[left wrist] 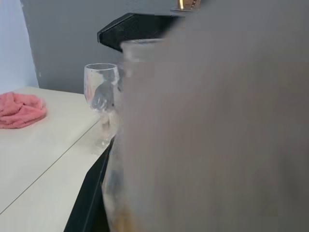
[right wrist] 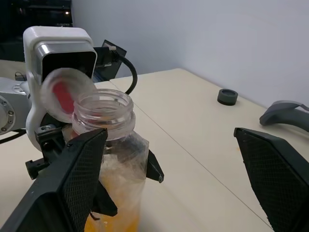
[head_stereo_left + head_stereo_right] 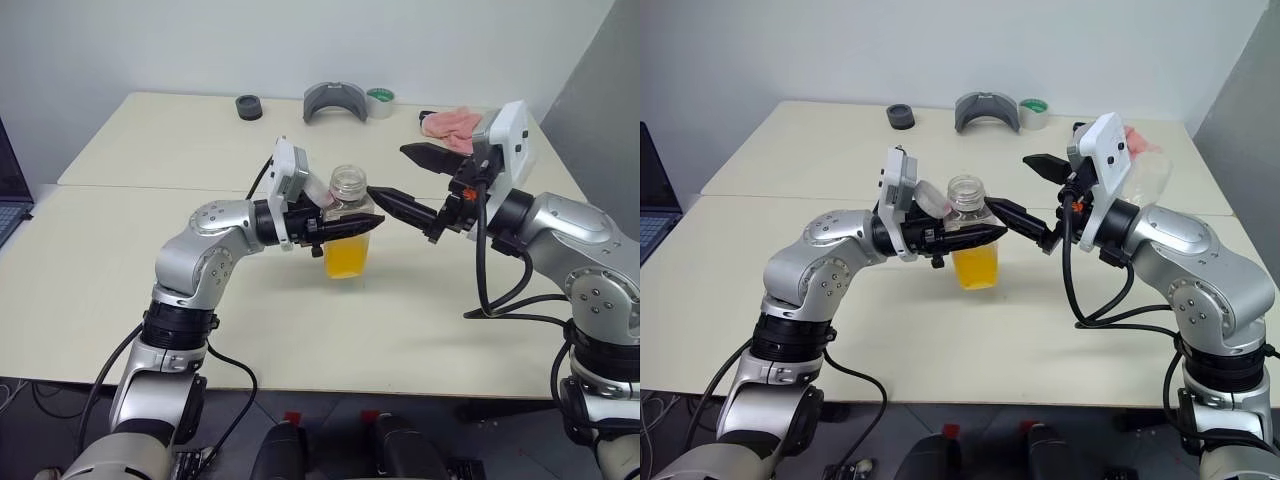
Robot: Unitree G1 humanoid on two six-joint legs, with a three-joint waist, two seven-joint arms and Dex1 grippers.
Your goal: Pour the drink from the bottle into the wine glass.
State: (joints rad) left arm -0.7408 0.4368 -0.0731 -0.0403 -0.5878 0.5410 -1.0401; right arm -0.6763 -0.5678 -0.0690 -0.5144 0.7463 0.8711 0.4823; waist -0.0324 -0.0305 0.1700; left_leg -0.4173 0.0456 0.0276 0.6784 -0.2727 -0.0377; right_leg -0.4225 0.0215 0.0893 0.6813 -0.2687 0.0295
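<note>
From the head views, the small clear plastic bottle [image 3: 350,232] with a squarish body is held upright in the air above the middle of the pale desk [image 3: 120,300], its lower part filled with translucent orange-yellow drink [image 3: 346,259] and its wide neck uncovered. The left gripper [image 3: 362,226] reaches in level from the left with its jaws pinching the bottle's body, and the flipped-open white cap with a pink-red inside [image 3: 928,199] hangs beside the neck. The right gripper [image 3: 405,178] hovers just right of the bottle, jaws spread wide and holding nothing, the lower finger's tip close to the bottle's shoulder. Along the far edge lie a black round ring [image 3: 249,107], a grey curved holder [image 3: 335,101], a roll of tape [image 3: 380,102] and a pink cloth [image 3: 452,124]; the near half of the desk is bare. In the left wrist view, the clear stemmed wine glass [image 1: 102,104] stands upright close to a desk edge, apart from the pink cloth. In the right wrist view, the open-necked bottle sits beside one spread black finger [image 2: 72,179], the other finger well apart from it.
</note>
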